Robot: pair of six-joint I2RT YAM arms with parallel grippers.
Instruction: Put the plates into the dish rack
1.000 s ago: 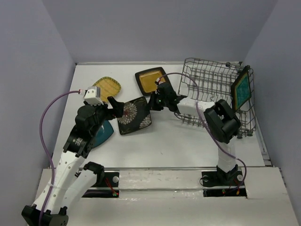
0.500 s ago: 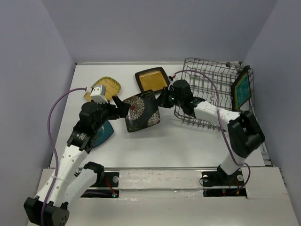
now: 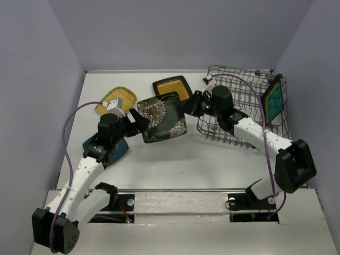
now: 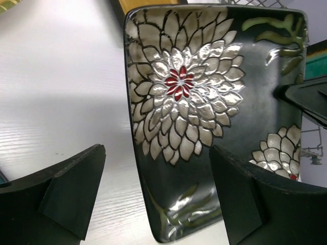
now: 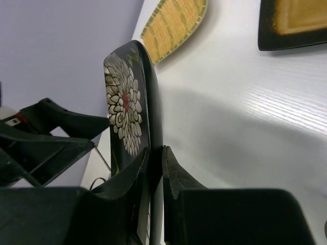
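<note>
The black floral-patterned squarish plate [image 3: 162, 118] has come up off the white table [image 3: 186, 159] and drifted right, toward the grey wire dish rack [image 3: 241, 87]. The right gripper [image 3: 187, 108] is clamped on its right edge. It hangs tilted with the flowered face up, its free edge pointing left at the left gripper [image 3: 141, 125], fingers spread wide.

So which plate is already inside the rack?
The teal plate with the brown rim: it stands on edge at the right end of the dish rack. The other four, like the black flowery plate, are outside it.
</note>
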